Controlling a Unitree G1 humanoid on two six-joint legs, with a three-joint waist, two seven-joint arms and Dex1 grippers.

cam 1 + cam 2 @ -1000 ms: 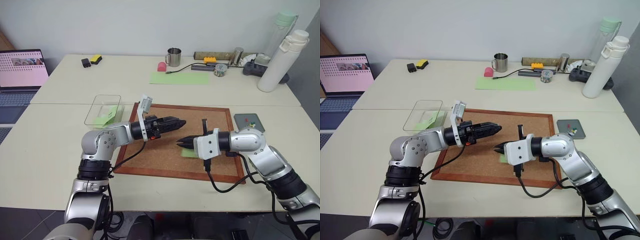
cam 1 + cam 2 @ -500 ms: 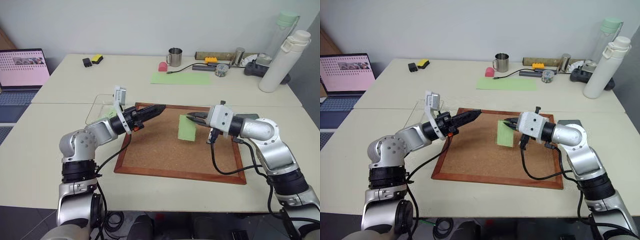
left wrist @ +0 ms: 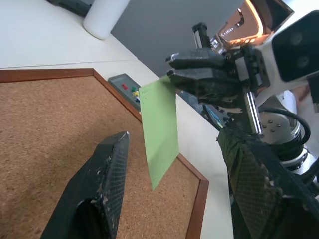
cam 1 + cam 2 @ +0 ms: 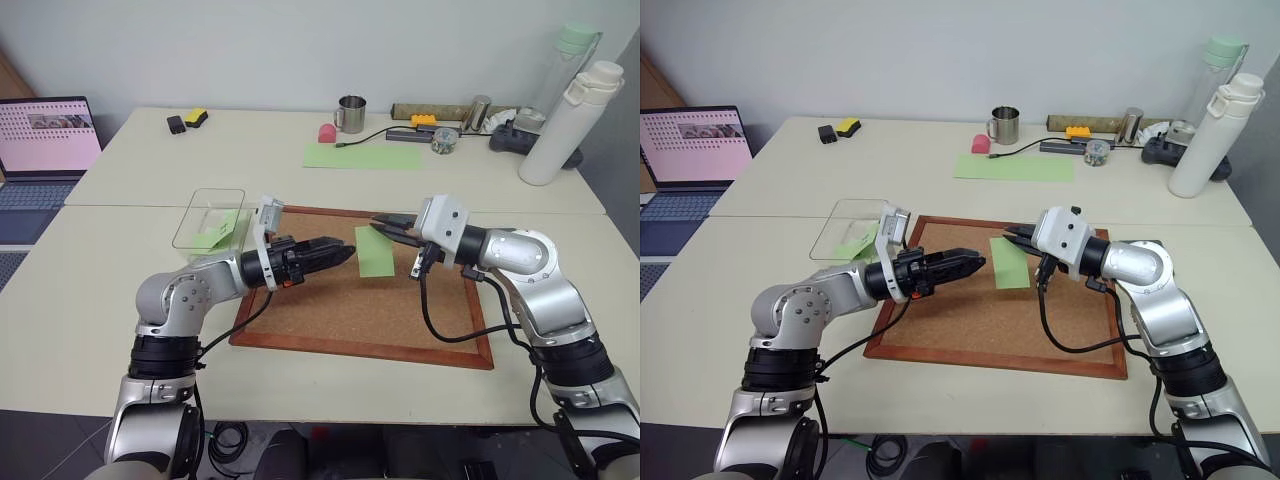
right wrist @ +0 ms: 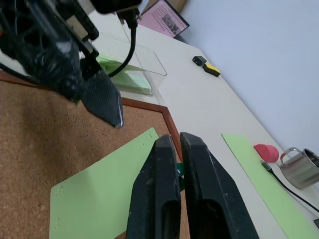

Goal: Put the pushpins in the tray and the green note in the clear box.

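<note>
My right claw (image 4: pixel 378 224) has lifted the green note (image 4: pixel 374 251) off the corkboard (image 4: pixel 340 310), pinched shut on its top edge; it hangs centre frame, long axis vertical; left claw (image 4: pixel 345 253) gapes empty

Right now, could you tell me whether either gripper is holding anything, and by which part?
The right gripper holds the green note pinched at its top edge, so it hangs over the corkboard. The left gripper is open and holds nothing.

Bright even light, soft shadows.

Clear box (image 4: pixel 208 218) left of corkboard (image 4: pixel 330 310)
</note>
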